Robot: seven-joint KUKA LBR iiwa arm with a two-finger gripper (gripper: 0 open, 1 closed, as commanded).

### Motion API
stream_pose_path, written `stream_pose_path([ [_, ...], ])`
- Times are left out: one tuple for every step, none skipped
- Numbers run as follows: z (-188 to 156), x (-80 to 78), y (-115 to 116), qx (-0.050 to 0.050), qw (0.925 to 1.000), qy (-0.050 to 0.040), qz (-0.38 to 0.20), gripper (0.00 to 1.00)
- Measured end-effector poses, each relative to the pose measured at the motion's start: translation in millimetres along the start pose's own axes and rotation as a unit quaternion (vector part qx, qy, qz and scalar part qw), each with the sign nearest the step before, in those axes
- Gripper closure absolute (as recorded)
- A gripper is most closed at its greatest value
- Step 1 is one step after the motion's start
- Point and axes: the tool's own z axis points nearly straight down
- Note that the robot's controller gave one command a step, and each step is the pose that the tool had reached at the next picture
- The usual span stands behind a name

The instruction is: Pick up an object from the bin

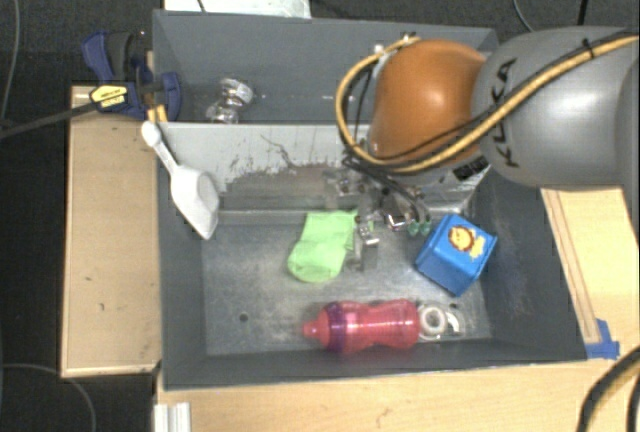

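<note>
Several small things lie round the end effector (366, 238), which hangs low in the middle of the bin (250, 320), right at the right edge of a crumpled green lump (320, 248). Whether it is open or closed cannot be told. Near it on the right sits a blue cube (455, 253) with a yellow face. By the front wall a pink bottle (365, 326) lies on its side, a white ring (436, 322) at its right end. A white scoop (190, 195) leans at the left wall. The arm (560, 115) reaches in from the right, its orange cover (425, 95) above the wrist.
</note>
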Motion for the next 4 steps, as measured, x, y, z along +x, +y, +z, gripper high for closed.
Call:
stream_pose_path([
  [-2,2.5,8,-0.002,0.999,0.0012,-0.045,0.0],
  [79,-4.4,-13,-0.002,0.9997,-0.0012,0.022,0.0],
  [107,-8.5,-16,-0.003,1.0,0.0,-0.007,1.0],
  [105,-8.8,-17,-0.003,0.9999,-0.001,-0.011,1.0],
])
